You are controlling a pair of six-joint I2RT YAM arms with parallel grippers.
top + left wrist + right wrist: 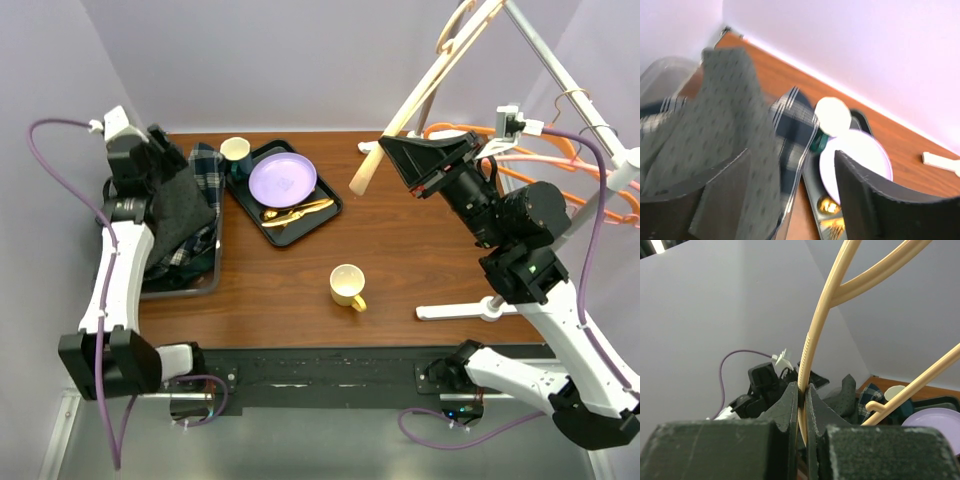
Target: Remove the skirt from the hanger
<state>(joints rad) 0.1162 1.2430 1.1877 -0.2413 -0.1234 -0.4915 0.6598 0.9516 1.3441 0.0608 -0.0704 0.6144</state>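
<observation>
Wooden table (420,260); hanger (809,340) in right claw (802,387)

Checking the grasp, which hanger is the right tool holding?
The cream hanger, pinched in the right tool; the orange hanger and pink hangers hang untouched on the rack.

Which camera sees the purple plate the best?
The top external view: the purple plate shows whole, in the black tray. The left wrist view shows it blurred, partly behind a gripper finger. The right wrist view catches most of it at the bottom right, cut off by the frame.
</observation>
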